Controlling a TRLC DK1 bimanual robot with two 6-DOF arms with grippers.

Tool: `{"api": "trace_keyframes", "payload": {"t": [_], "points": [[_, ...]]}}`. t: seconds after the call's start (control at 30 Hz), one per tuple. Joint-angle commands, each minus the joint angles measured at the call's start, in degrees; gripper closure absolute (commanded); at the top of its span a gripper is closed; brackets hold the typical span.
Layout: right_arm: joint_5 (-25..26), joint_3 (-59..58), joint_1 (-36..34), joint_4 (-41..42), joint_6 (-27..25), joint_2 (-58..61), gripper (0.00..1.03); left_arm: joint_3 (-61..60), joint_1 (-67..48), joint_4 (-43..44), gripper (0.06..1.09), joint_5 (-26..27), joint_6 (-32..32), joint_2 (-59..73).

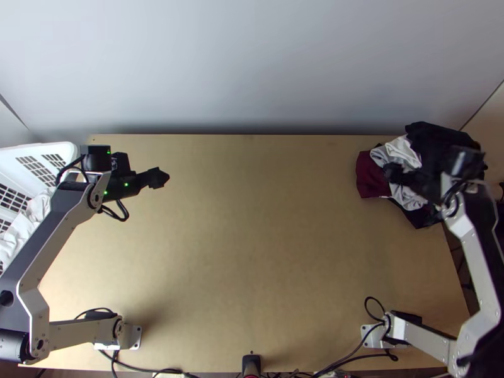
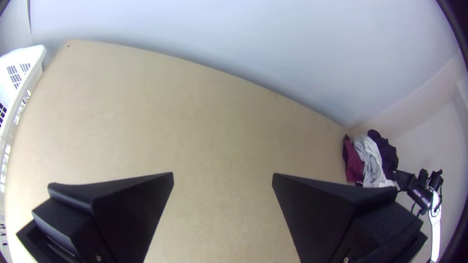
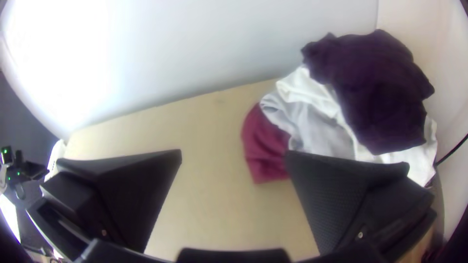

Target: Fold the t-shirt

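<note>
Apparently, bunched clothes (image 1: 400, 150) lie under the right hand (image 1: 393, 172).

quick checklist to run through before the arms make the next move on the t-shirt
1. Left gripper open, nothing between its fingers: ok
2. Right gripper open, nothing gripped: ok
3. Arms well apart: ok, the left gripper is by the white basket, the right one at the cloth heap
4. T-shirt spread flat for folding: not ok, the heap's dark, white, grey and maroon cloths lie bunched at the table's far right corner
5. Which cloth is the t-shirt: cannot tell, no sleeves or neckline can be made out for sure
</note>
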Motion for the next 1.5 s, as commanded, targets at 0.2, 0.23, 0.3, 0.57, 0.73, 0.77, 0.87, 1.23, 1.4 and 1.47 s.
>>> {"api": "trace_keyframes", "payload": {"t": [0.2, 0.23, 0.3, 0.57, 0.73, 0.77, 0.87, 1.23, 1.4, 1.47], "points": [[6.16, -11.49, 25.34, 3.96, 6.88, -13.65, 0.05, -6.85, 2.53, 3.7, 0.1, -0.13, 1.87, -6.01], [6.16, -12.98, 26.57, 5.19, 6.97, -14.35, 0.05, -7.55, 2.53, 4.13, 0.1, -0.22, 1.87, -6.72], [6.42, -15.53, 28.24, 7.04, 6.88, -15.67, 0.05, -8.96, 2.53, 4.75, 0.1, -0.66, 1.78, -8.03], [7.48, -24.94, 27.8, 17.93, 2.75, -24.37, 0.05, -20.82, 3.32, 15.65, 0.1, -2.51, 2.57, -18.67], [8.36, -33.99, 27.37, 26.81, -0.76, -29.21, 0.05, -27.94, 3.93, 20.66, 0.1, -4.7, 4.33, -22.27], [8.53, -35.92, 27.28, 28.66, -0.67, -29.56, 0.05, -29.79, 4.29, 22.5, 0.1, -5.41, 5.12, -23.24], [9.06, -42.08, 27.28, 33.58, -0.59, -31.4, 0.05, -34.8, 6.84, 28.57, 0.1, -5.58, 5.91, -25.61], [9.41, -48.67, 22.44, 49.58, -1.03, -30.26, 0.05, -46.31, 7.98, 47.46, 0.1, -5.5, 8.9, -26.32], [9.41, -52.89, 22.79, 53.53, -4.28, -34.04, 0.05, -49.74, 6.22, 51.86, 0.1, -5.58, 8.9, -30.18], [9.41, -55.26, 25.26, 54.15, -5.86, -37.12, 0.05, -51.41, 5.17, 52.47, 0.1, -5.58, 9.34, -33.17]]}}
